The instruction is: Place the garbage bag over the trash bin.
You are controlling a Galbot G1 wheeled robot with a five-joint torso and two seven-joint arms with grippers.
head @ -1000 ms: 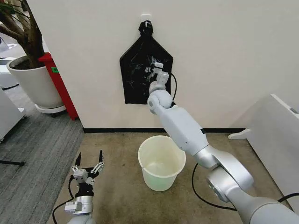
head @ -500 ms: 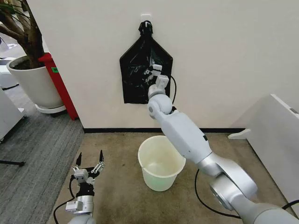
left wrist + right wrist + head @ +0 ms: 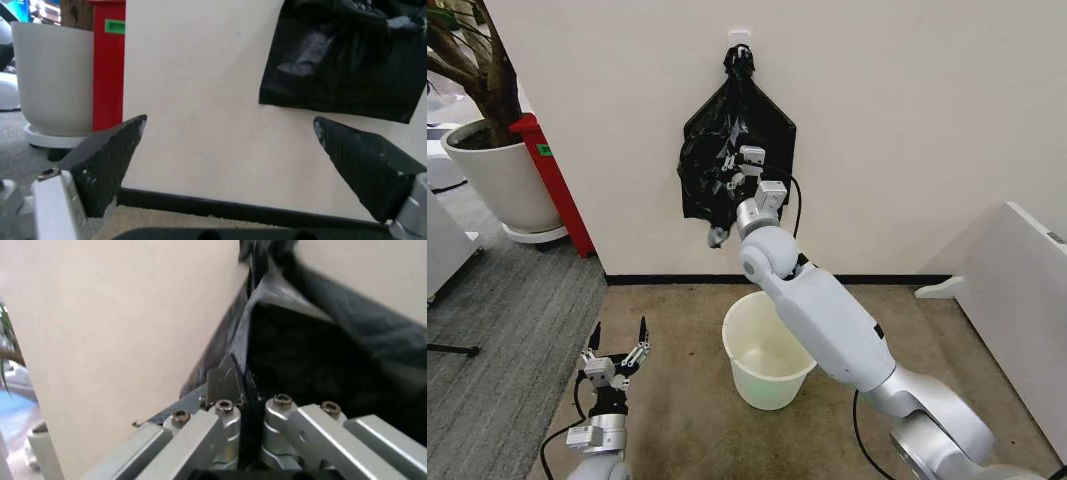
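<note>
The right gripper (image 3: 731,163) is pinching the garbage bag (image 3: 712,170) (hanging on the wall) above the trash bin (image 3: 772,351); the left gripper's (image 3: 617,345) fingers are gaping wide.

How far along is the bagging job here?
Early. The right gripper is shut on a bag hanging on the wall, its front sheet rumpled. The bin stands bare below; lining it remains. The left gripper waits open, well above the floor.

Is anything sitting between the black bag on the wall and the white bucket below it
The right arm does. The garbage bag, pinched by the right gripper, hangs above the trash bin, whose mouth is open; the right arm's forearm crosses above its rim.
</note>
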